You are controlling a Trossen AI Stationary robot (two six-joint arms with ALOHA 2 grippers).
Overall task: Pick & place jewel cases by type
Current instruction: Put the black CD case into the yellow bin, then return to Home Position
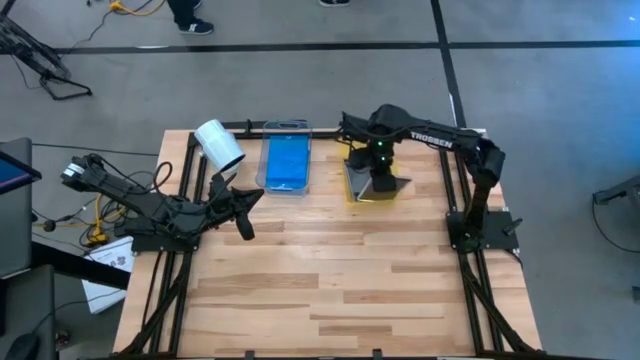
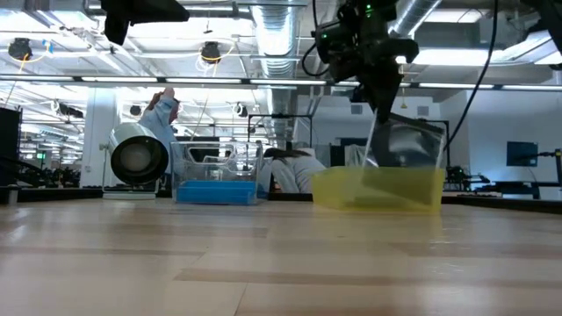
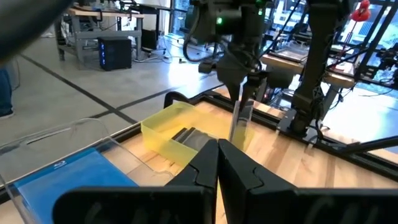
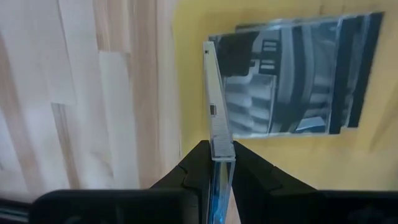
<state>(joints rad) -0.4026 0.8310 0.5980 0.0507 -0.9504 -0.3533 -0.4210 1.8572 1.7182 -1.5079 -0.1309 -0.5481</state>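
Observation:
My right gripper (image 1: 380, 172) is over the yellow tray (image 1: 352, 190) at the table's far right, shut on a clear jewel case (image 2: 406, 151) that stands on edge. Dark grey and clear jewel cases (image 4: 292, 81) lie flat in the yellow tray under it. Blue jewel cases (image 1: 287, 162) lie in a clear tray (image 1: 287, 127) at the far middle. My left gripper (image 1: 246, 222) is shut and empty above the table's left part, its fingertips (image 3: 208, 167) pointing toward the trays. My right gripper pinches the clear case's upper edge (image 4: 219, 146) between its two fingers, near one corner (image 2: 383, 112). The fingers come from above, pointing down. The case hangs below them on edge, tilted, its lower part inside the yellow tray (image 2: 378, 189); whether it touches the tray's floor is hidden.
A white roll (image 1: 220, 145) lies on its side at the far left, beside the clear tray. Black frame rails (image 1: 455, 260) run along the table's left and right edges. Bare wood (image 1: 330, 290) fills the near half. A person (image 2: 162, 114) stands in the room beyond.

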